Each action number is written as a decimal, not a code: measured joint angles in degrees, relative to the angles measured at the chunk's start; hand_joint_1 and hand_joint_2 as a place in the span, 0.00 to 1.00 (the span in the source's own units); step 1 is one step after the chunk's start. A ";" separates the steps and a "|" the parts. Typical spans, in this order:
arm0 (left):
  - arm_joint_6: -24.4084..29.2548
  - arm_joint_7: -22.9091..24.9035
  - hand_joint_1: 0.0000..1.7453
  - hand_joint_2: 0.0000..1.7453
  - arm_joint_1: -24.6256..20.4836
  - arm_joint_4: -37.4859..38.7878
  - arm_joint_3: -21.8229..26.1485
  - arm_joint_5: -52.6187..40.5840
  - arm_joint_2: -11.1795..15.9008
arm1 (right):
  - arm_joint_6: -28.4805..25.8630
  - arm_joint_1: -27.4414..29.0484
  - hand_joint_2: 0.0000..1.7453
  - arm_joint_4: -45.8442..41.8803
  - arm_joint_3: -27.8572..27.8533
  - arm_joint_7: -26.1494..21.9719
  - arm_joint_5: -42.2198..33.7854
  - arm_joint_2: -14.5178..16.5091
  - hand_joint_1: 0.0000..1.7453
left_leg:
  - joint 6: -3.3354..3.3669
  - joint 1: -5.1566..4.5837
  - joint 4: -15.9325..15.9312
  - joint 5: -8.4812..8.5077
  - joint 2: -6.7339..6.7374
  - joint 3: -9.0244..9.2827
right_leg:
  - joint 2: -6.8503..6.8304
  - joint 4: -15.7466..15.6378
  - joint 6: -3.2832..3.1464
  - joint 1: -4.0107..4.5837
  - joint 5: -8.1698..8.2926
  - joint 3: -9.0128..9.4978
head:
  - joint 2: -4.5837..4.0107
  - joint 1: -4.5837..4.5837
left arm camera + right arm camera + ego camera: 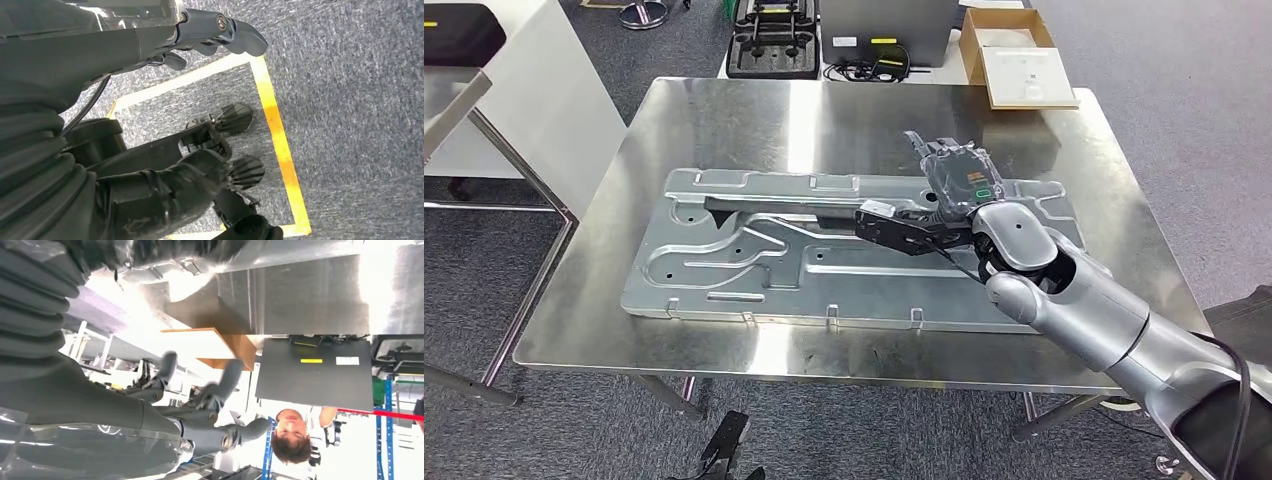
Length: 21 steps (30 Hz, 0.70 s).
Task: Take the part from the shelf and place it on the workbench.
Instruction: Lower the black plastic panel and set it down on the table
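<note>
A cardboard box and black cases are sitting beyond the steel tabletop. The right wrist view is catching a person behind. The grey stamped part is lying flat on the tabletop. The right hand is hovering over it, fingers apart, holding nothing. The left hand is hanging over carpet, fingers loosely apart, holding nothing.

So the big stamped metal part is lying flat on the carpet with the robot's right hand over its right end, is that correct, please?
Not quite: the metal part lies flat on the steel workbench, not on the carpet. The head view shows it resting on the shiny tabletop, with grey carpet around the bench. The rest holds: the right hand is over the part's right end.
</note>
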 joint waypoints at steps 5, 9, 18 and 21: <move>-0.02 -0.09 0.00 0.00 0.11 0.00 0.00 0.21 0.04 | 0.34 -0.18 0.00 0.14 0.11 0.15 -0.05 0.02 0.00 | -1.20 -0.31 2.13 -1.07 -0.11 -0.87 | -0.03 -11.04 -0.69 0.11 3.90 5.69 | 0.00 -0.05; -0.02 -0.14 0.00 0.00 0.29 0.00 0.00 0.23 0.07 | 0.79 -0.28 0.00 0.26 0.14 0.32 -0.07 0.08 0.00 | -2.23 -0.12 4.09 -2.50 -0.07 -1.85 | 0.06 -11.35 -1.85 -0.18 4.37 5.68 | 0.00 -0.27; -0.12 0.14 0.00 0.00 0.29 0.00 -0.01 0.13 0.10 | 1.04 -0.62 0.00 0.37 0.57 0.38 -0.22 0.55 0.00 | -2.76 0.54 5.49 -2.31 -0.14 -1.79 | 0.07 -11.36 -1.96 -0.27 4.64 5.63 | 0.00 -0.60; -0.25 0.03 0.00 0.00 0.18 0.00 -0.02 0.22 0.13 | 1.04 -0.91 0.00 0.42 0.77 0.34 -0.30 0.59 0.00 | -2.16 0.08 2.14 -1.39 -0.28 -0.30 | 0.14 -11.73 -1.05 -0.19 5.17 5.41 | 0.00 -0.57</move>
